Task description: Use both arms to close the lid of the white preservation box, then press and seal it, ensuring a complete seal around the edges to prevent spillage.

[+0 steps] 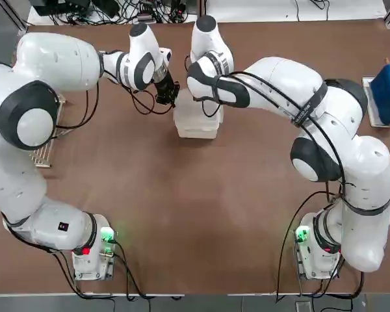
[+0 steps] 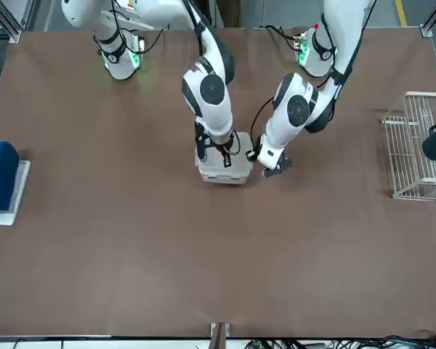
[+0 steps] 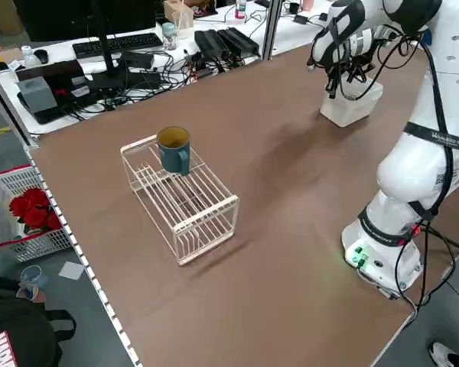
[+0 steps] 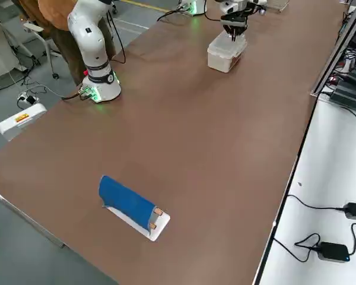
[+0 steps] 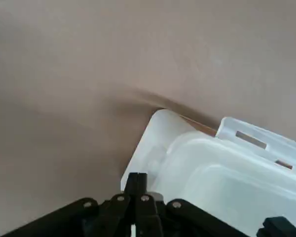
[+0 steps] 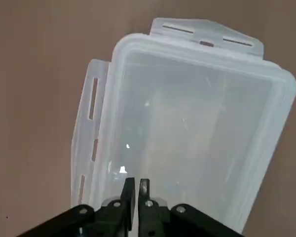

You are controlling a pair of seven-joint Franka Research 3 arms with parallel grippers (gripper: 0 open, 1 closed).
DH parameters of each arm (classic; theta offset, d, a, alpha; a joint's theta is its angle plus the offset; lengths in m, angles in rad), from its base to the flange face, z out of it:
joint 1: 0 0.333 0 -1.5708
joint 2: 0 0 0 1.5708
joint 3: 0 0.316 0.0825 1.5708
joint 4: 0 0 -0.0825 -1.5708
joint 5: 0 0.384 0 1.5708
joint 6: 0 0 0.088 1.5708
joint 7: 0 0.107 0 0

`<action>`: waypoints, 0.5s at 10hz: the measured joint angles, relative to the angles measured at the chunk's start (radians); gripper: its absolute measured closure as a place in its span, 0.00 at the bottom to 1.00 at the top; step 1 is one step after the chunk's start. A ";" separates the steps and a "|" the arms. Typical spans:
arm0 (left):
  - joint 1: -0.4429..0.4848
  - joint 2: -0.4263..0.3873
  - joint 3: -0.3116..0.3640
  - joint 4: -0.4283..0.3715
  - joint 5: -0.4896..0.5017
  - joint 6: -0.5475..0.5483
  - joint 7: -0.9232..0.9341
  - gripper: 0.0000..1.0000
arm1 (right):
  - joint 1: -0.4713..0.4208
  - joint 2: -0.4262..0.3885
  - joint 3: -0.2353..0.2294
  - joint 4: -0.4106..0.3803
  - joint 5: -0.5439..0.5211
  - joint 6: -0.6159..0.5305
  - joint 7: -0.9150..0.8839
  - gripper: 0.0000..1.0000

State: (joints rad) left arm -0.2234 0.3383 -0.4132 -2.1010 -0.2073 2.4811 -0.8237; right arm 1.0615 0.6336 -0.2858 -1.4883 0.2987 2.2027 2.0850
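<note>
Pressing on the lid (image 6: 197,123) of the white preservation box (image 1: 196,119), the right gripper (image 6: 136,190) is bearing down from directly above, jaws pressed together. The left gripper (image 5: 136,185) is sitting just beside the box's corner, jaws likewise pressed together, holding nothing.

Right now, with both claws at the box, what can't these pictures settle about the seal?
- Top view: the right arm covers part of the lid.
- Side views: the white preservation box is too small to read its latch tabs.
- Left wrist view: the picture's edge cuts the box off at the left claw.
- Right wrist view: the lid's near rim is hidden behind the right claw.
</note>
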 joint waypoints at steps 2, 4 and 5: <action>0.001 0.004 0.002 -0.009 0.007 -0.001 0.003 0.99 | 0.000 0.000 0.000 0.000 0.000 0.000 0.000 0.91; 0.000 0.023 0.001 -0.020 0.007 0.002 0.003 0.99 | 0.000 0.000 0.000 0.000 0.000 0.000 0.000 0.91; 0.000 0.024 0.001 -0.020 0.007 0.003 0.003 0.99 | 0.000 0.000 0.000 0.000 0.000 0.000 0.000 0.91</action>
State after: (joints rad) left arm -0.2235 0.3618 -0.4125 -2.1206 -0.2000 2.4839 -0.8210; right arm 1.0615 0.6336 -0.2861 -1.4883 0.2987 2.2028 2.0846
